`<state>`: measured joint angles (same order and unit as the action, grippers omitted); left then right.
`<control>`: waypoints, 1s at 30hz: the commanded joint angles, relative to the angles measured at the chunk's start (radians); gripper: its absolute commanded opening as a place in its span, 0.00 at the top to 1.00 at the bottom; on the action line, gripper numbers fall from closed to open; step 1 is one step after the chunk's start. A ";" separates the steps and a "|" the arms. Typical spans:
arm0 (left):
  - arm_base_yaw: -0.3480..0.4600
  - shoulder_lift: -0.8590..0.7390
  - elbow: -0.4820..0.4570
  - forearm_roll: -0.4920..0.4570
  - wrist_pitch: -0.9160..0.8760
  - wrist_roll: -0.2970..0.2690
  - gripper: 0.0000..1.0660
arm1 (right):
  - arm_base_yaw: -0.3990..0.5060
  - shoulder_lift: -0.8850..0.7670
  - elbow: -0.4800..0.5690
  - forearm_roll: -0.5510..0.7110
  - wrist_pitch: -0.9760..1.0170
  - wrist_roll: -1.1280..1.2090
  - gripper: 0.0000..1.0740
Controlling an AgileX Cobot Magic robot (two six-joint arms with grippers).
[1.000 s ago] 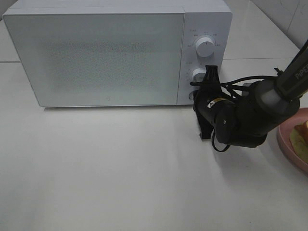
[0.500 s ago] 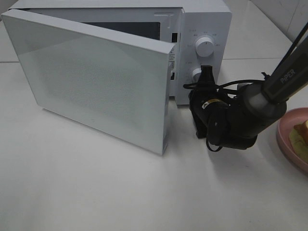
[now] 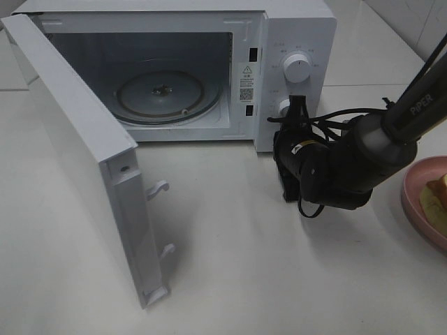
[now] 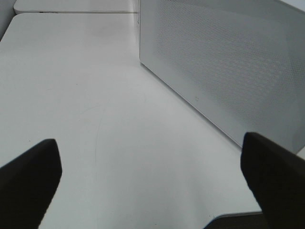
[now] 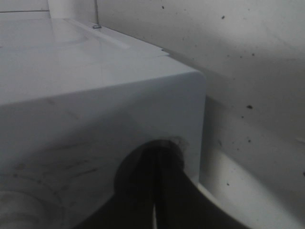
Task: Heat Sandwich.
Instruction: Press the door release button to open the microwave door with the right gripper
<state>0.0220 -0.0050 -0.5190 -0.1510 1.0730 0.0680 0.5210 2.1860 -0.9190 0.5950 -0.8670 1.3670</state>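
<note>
From above, the right gripper, pinched shut, touches the control panel of the open microwave; the sandwich lies well apart to its right on a pink plate. The left wrist view shows the left gripper spread wide, empty, near the microwave door. The right wrist view shows closed fingertips against the control panel.

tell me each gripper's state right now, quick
Left gripper: open, holding nothing.
Right gripper: shut, holding nothing, tips at the microwave control panel.
</note>
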 commanded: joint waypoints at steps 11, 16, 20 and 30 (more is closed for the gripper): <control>-0.007 -0.023 0.003 -0.002 -0.002 -0.006 0.08 | -0.028 -0.082 -0.005 -0.086 0.034 0.000 0.99; -0.007 -0.023 0.003 -0.002 -0.002 -0.006 0.08 | -0.019 -0.114 0.041 -0.112 0.090 0.017 0.98; -0.007 -0.023 0.003 -0.002 -0.002 -0.006 0.08 | -0.019 -0.157 0.099 -0.142 0.130 0.036 0.97; -0.007 -0.023 0.003 -0.002 -0.002 -0.006 0.08 | -0.019 -0.283 0.232 -0.190 0.211 0.025 0.97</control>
<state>0.0220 -0.0060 -0.5190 -0.1510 1.0730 0.0680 0.4990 1.9510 -0.7170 0.4260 -0.6850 1.3980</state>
